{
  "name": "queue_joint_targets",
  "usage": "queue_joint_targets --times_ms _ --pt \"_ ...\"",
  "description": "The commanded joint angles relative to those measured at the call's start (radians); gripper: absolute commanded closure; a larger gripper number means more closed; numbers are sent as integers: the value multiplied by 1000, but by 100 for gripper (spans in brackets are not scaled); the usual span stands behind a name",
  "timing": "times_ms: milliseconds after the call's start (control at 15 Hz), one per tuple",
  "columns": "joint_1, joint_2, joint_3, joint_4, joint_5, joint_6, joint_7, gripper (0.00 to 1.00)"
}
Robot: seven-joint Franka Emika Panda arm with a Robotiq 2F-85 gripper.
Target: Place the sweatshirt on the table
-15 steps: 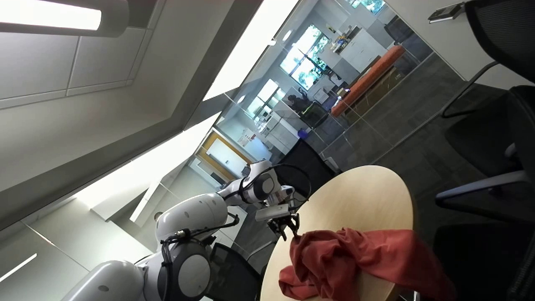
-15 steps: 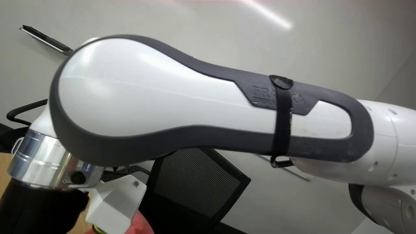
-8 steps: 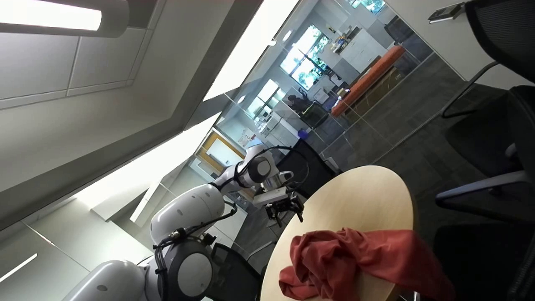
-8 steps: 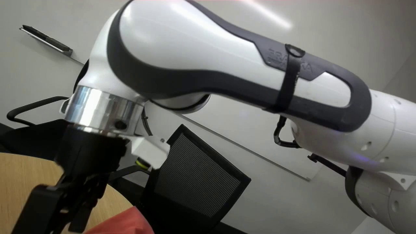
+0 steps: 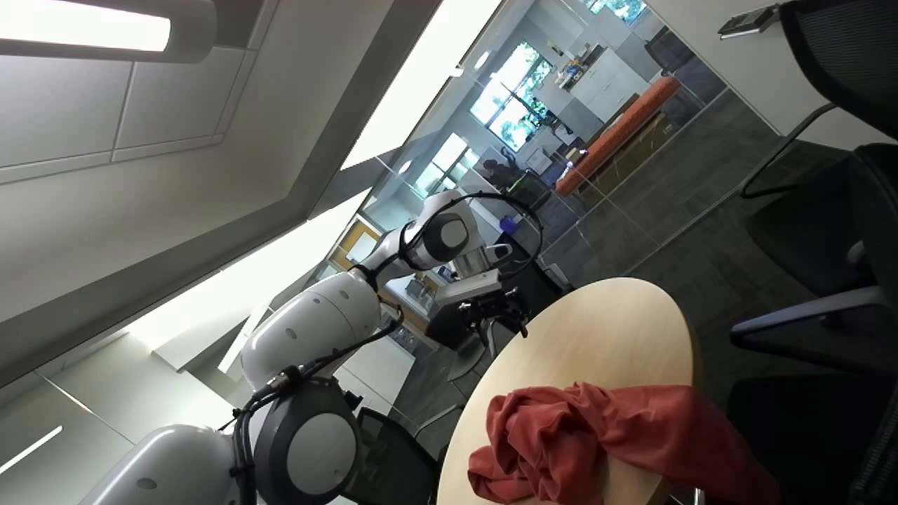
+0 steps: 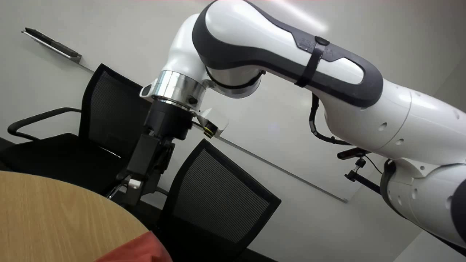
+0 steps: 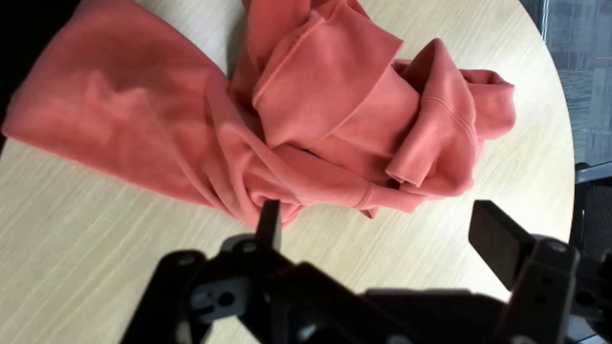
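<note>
The red fabric sweatshirt (image 7: 330, 91) lies crumpled on the pale wooden table with a rounded edge (image 7: 119, 258). In the wrist view its long axis runs roughly sideways across the upper half of the frame: a broad, smoother panel points to the left, the bunched folds to the right. Among those folds a seamed tube of cloth faces the lower left with its end. In an exterior view the sweatshirt (image 5: 582, 428) stretches from its bunched part, bottom centre, towards the lower right, where the smoother panel hangs over the table edge.

The black two-fingered gripper (image 7: 382, 234) is spread wide and holds nothing. It is apart from the cloth, though in the wrist view one fingertip (image 7: 268, 224) covers a bit of its lower outline.

The top of the wrist view cuts off part of the sweatshirt; a black patch (image 7: 28, 38) at the upper left cannot be made out. In an exterior view only a corner of the sweatshirt (image 6: 142, 250) shows at the bottom edge, and the gripper hides part of a black mesh-backed chair (image 6: 113, 102).
</note>
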Motion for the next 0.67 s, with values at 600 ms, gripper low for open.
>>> queue_joint_targets --times_ms 600 --pt "-84 -3 -37 -22 5 28 -126 0"
